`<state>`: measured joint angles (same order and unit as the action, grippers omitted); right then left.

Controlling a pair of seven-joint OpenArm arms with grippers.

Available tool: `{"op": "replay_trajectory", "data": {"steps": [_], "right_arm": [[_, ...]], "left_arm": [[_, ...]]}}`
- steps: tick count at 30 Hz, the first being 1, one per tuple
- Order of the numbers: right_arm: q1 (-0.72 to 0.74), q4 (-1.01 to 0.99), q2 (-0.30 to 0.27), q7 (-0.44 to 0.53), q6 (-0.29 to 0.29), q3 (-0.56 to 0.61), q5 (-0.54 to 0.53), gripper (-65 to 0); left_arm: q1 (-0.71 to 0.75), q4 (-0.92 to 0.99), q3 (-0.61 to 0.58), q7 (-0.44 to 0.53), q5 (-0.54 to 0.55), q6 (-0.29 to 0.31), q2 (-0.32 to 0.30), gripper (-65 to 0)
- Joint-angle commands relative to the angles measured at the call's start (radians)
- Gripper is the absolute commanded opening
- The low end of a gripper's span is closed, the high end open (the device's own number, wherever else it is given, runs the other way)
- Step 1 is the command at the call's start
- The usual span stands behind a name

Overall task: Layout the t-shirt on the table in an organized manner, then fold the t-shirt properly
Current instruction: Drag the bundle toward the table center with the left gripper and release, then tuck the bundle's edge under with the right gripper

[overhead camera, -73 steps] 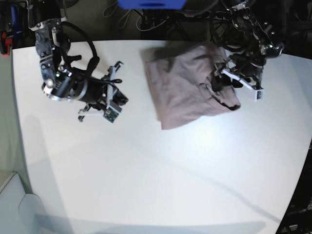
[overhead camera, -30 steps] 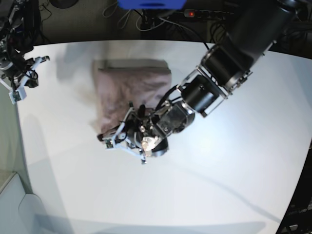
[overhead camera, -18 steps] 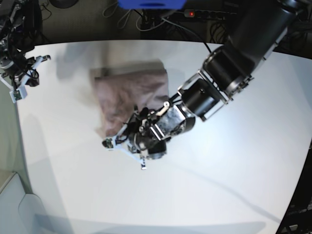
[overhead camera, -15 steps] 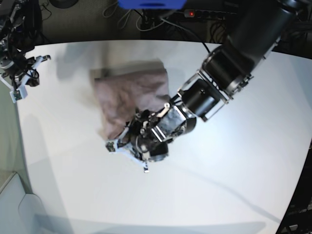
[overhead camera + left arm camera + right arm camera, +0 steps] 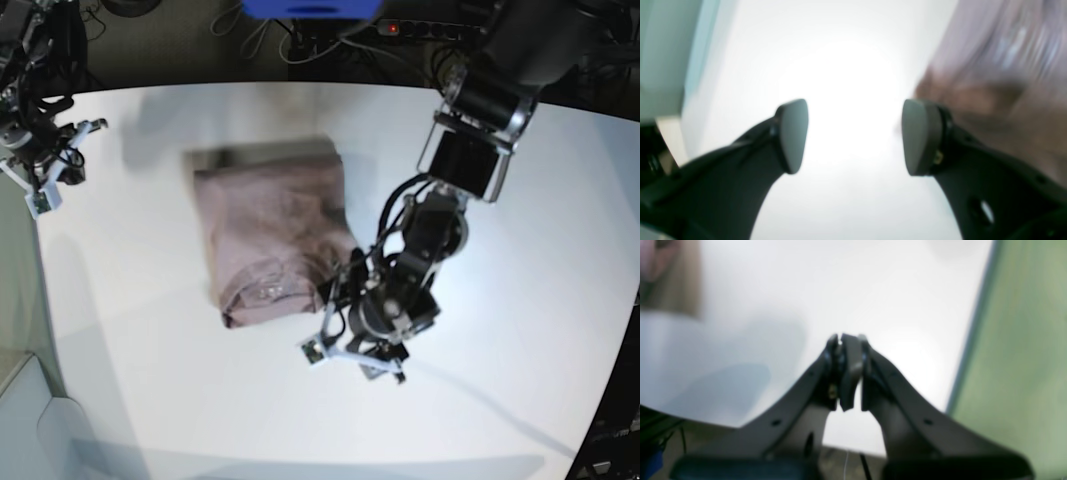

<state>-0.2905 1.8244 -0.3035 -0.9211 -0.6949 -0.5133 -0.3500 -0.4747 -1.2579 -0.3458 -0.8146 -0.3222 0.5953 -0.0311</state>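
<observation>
- Left wrist view: the left tool (image 5: 853,136) stands wide open with nothing between its pads, over the white table (image 5: 840,66); the blurred mauve t-shirt (image 5: 1000,66) lies just beside its right-hand finger.
- Right wrist view: the right tool (image 5: 848,373) is closed and empty, near the table's edge.
- Base view: the t-shirt (image 5: 275,235) lies folded left of centre, the left tool (image 5: 355,360) beside its near corner, the right tool (image 5: 45,160) well apart at far left.

Dark floor past 12 o'clock edge, tangle of black cables (image 5: 330,45) there, black power strip with lit red switch (image 5: 425,28). Blue rectangular object (image 5: 310,8) top centre. Pale green floor surface (image 5: 1023,356) at 9 o'clock side.
</observation>
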Motion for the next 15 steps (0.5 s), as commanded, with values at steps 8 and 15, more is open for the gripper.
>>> {"op": "replay_trajectory", "data": {"steps": [8,15], "right_arm": [[0.08,0.01,-0.013,0.02,-0.003,0.107,-0.013,-62.4],[0.147,-0.025,-0.006,0.02,-0.003,0.236,-0.013,-62.4]], "left_arm": [[0.201,-0.328,0.224,-0.071,0.01,-0.001,-0.082,-22.8],[0.466,-0.558,0.48,-0.102,0.01,0.001,-0.132,-23.0]]}}
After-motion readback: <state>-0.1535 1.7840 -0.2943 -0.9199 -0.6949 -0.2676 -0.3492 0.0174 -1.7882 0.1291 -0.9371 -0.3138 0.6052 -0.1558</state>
